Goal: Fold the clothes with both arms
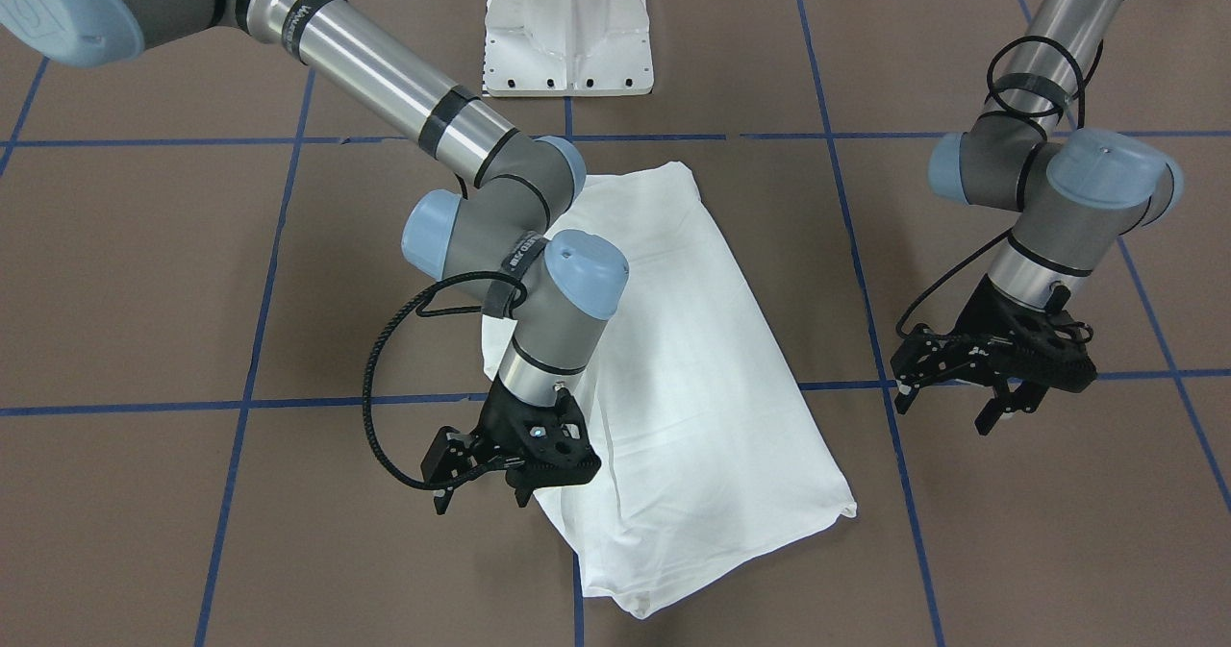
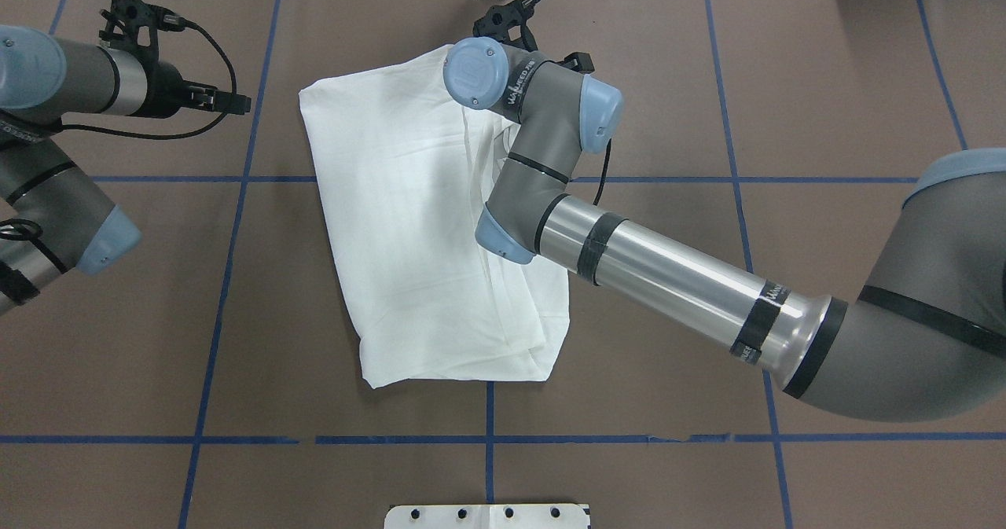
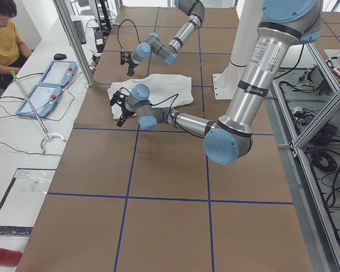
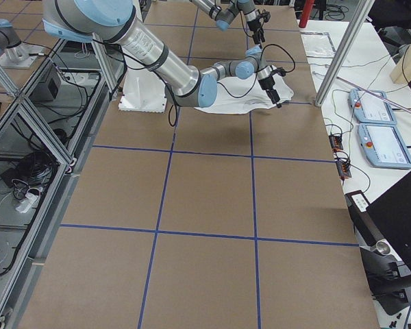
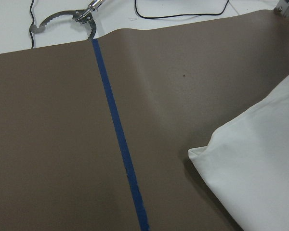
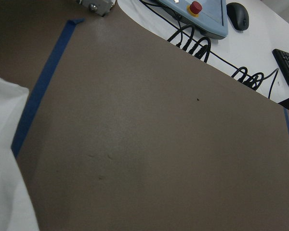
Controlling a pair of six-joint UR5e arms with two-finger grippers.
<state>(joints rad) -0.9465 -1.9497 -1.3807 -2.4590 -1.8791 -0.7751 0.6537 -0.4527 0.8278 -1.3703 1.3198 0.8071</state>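
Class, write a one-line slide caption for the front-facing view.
Folded white shirt on the table; right gripper open at its edge, left gripper open, clear of it.

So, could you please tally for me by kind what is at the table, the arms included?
white shirt: 1
robot arms: 2, the left arm and the right arm
white pedestal base: 1
total: 4
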